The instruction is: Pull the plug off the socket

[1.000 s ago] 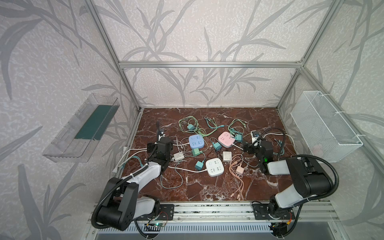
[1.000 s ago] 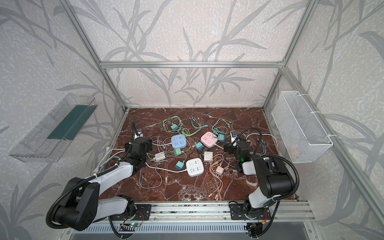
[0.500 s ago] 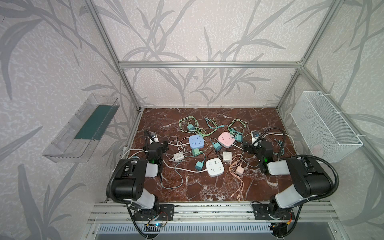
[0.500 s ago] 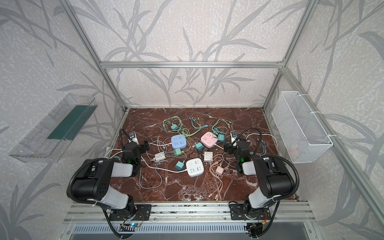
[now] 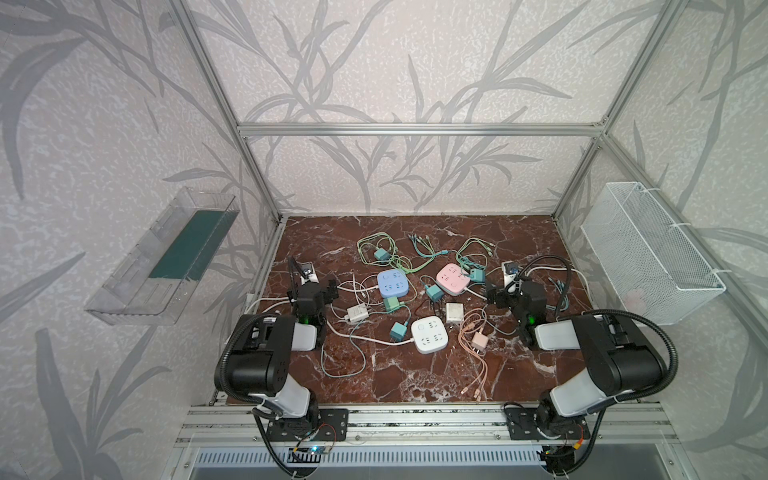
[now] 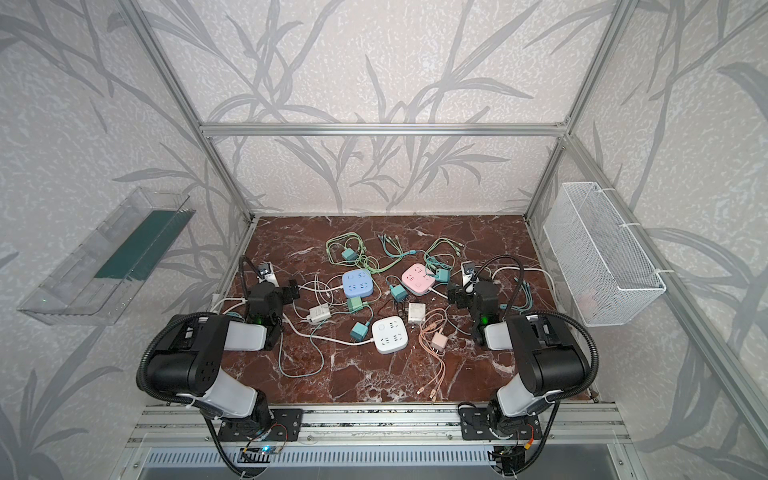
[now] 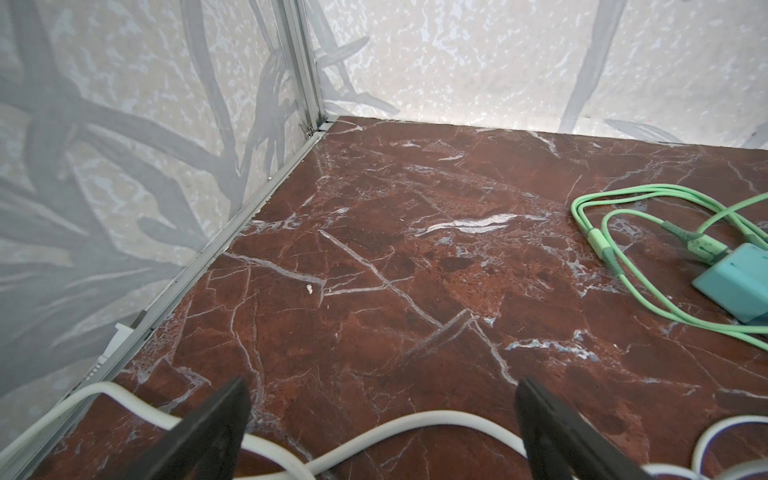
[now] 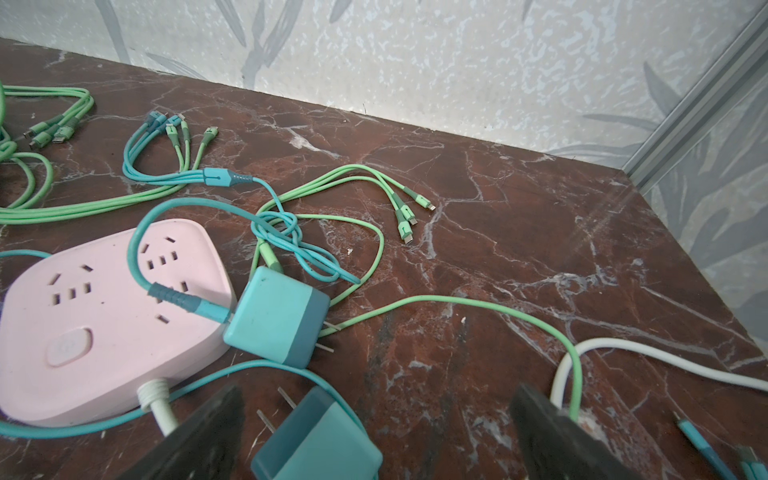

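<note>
Three sockets lie mid-table: blue (image 5: pixel 392 284), pink (image 5: pixel 453 279) (image 8: pixel 104 316) and white (image 5: pixel 430 334). A teal plug (image 5: pixel 390 304) touches the blue socket's near edge, and another (image 5: pixel 399 331) sits beside the white one; I cannot tell whether either is plugged in. In the right wrist view a teal plug (image 8: pixel 276 318) lies against the pink socket with bare prongs. A second loose teal plug (image 8: pixel 320 440) lies between the fingers of my open right gripper (image 8: pixel 374 419) (image 5: pixel 494 296). My left gripper (image 7: pixel 382 415) (image 5: pixel 331 289) stands open over a white cable (image 7: pixel 415 419), holding nothing.
Green and teal charging cables (image 8: pixel 291 232) tangle behind the sockets. A white adapter (image 5: pixel 357 312), a white charger (image 5: pixel 454 312) and a pink charger (image 5: pixel 480 343) lie among loose cords. A wire basket (image 5: pixel 648 257) hangs on the right wall and a clear tray (image 5: pixel 166 257) on the left.
My left arm has folded back toward its base, drawing its gripper slightly left, away from the white adapter. The right arm and the sockets have not moved.
</note>
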Robot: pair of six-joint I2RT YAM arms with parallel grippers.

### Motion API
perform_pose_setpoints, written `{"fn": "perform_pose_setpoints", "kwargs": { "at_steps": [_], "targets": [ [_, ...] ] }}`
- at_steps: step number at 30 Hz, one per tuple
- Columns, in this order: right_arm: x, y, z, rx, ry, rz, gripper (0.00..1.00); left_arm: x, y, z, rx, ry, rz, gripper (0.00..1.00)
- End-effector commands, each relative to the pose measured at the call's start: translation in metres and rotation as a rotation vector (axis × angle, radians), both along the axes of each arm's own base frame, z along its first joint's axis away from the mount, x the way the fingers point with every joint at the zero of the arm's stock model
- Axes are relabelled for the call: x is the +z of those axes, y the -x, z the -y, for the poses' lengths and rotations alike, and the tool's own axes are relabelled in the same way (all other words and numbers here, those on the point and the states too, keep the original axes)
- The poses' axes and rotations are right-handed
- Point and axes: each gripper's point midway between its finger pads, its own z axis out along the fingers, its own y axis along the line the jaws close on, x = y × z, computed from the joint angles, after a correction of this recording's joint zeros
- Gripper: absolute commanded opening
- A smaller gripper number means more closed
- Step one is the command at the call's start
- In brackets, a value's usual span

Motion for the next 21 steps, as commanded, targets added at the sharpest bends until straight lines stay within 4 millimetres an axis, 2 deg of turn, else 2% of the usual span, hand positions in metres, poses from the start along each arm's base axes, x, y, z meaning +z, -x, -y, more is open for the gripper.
{"fn": "perform_pose_setpoints", "kwargs": {
  "at_steps": [1,21],
  "targets": [
    [0.0077,-0.0037,0.0042,-0.023,-0.011,0.034,0.99,0.0086,-0.0034,-0.0032,0.016,-0.006,0.03,0.99],
    [0.0076,-0.0036,0.0041,-0.023,-0.011,0.034,0.99,0.0093,-0.0037,-0.0034,0.017,-0.006,0.033,0.99]
  ]
}}
